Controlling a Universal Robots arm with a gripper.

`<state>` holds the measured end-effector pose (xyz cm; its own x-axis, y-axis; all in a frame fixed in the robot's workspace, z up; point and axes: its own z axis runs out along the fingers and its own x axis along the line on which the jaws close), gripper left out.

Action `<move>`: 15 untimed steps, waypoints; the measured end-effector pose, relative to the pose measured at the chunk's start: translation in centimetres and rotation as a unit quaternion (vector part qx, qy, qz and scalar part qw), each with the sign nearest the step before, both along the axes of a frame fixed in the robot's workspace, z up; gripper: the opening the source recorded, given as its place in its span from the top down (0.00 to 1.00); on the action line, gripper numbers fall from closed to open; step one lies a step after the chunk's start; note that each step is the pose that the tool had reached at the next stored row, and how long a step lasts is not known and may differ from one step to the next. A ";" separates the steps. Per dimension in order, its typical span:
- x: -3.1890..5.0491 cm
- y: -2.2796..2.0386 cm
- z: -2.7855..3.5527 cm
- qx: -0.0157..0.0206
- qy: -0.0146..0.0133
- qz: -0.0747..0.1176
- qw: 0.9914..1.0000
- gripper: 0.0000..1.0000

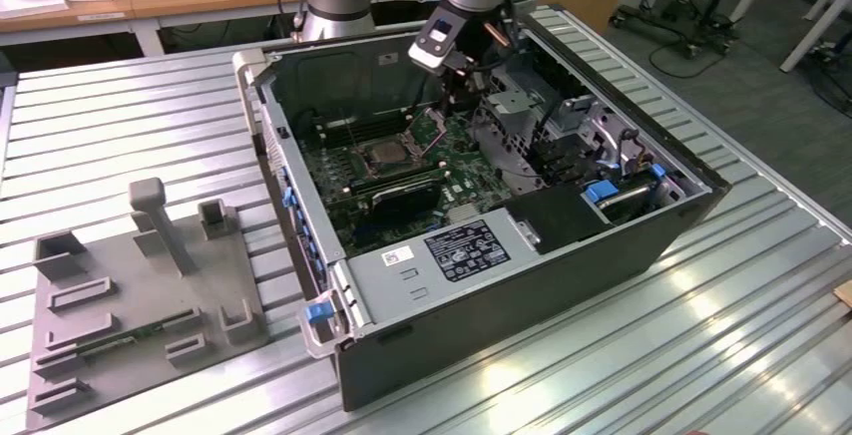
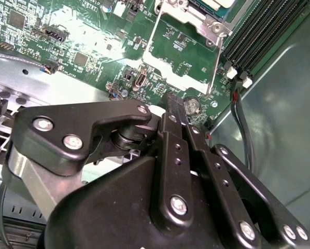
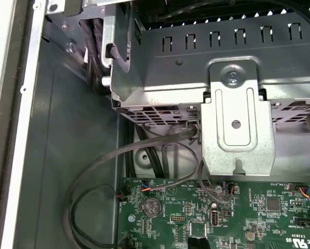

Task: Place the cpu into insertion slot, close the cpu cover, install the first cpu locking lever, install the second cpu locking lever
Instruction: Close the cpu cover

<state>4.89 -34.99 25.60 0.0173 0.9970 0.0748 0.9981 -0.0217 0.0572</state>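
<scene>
Well off to the exterior view's left of the pincer, the grey fixture tray (image 1: 134, 295) lies on the counter (image 1: 107, 136). Closer in, the insertion slot (image 1: 386, 153), dark centre and silver rim, sits near the pincer (image 1: 460, 91) but off to that same side, not beneath it. The pincer hangs inside the open case, tip over the green board by the coin cell (image 2: 191, 105). It's fully shut and doesn't carry the cpu. The drive cage (image 1: 513, 106) is just beside it on the exterior view's right. My read: I have nothing to place now, so I stay level and mind the cables (image 3: 154, 161).
</scene>
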 end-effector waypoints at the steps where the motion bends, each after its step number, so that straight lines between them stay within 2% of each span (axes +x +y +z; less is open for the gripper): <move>1: 0.00 0.00 -0.06 0.000 0.000 0.000 1.000 0.89; 10: -0.03 0.00 -0.72 0.000 0.000 0.000 1.000 0.89; 15: -0.36 0.00 -0.96 0.000 0.000 0.000 1.000 0.89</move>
